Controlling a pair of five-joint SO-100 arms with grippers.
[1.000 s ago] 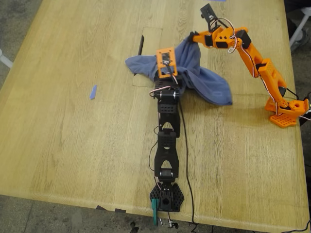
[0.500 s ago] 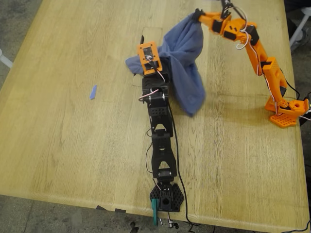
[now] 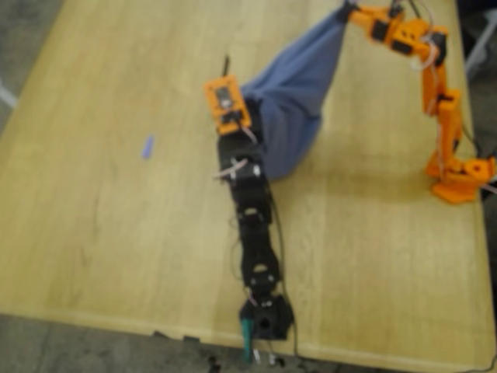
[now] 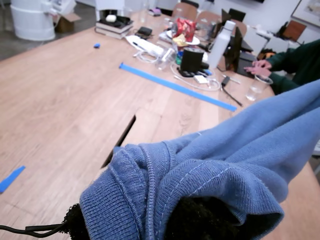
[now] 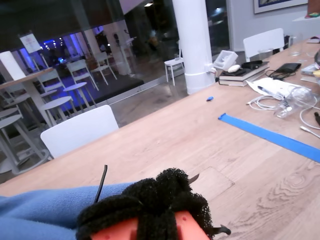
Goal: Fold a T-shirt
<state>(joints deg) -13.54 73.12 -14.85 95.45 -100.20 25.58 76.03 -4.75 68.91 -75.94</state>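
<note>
With the T-shirt [image 3: 291,109] hanging off the desk [image 3: 116,233] toward its far edge, we've got it pinched betw. our two grippers, first gripper [image 3: 250,105] low w/ bunched hem, second gripper [image 3: 345,12] high, so its long axis slants up between them.

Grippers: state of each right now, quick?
My first gripper: closed on the T-shirt.
My second gripper: pads against the T-shirt; grip cannot be told.

One arm [image 3: 252,233] is black with an orange wrist plate; the other arm [image 3: 435,93] is orange, with loose thin cables.
</note>
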